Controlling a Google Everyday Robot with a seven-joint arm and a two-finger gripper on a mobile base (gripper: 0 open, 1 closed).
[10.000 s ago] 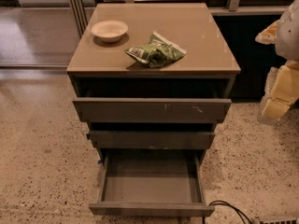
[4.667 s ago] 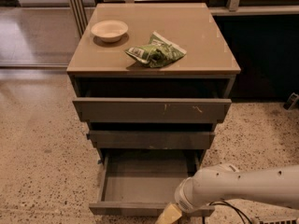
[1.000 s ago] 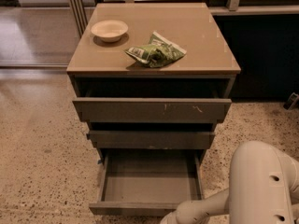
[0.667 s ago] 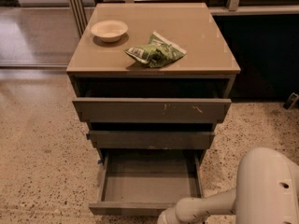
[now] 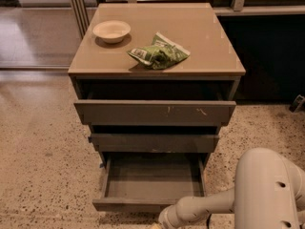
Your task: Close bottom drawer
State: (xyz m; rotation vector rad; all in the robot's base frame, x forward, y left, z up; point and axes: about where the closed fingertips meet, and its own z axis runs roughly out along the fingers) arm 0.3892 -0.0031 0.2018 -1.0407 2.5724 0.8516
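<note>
Bottom drawer (image 5: 152,181) pulled out, lowest in the cabinet. End effector (image 5: 159,223) at frame's bottom edge, just by the drawer front; grip state can't be told. Counter (image 5: 209,37) holds white bowl (image 5: 111,31) and green bag (image 5: 159,54), print unreadable.

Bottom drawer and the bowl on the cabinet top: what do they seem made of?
Bottom drawer: grey-brown wood or laminate board, matte, going by its flat dull panels. Bowl: pale cream, smooth; ceramic or plastic, cannot tell. The gripper sits at the picture's bottom edge, in front of the drawer.
</note>
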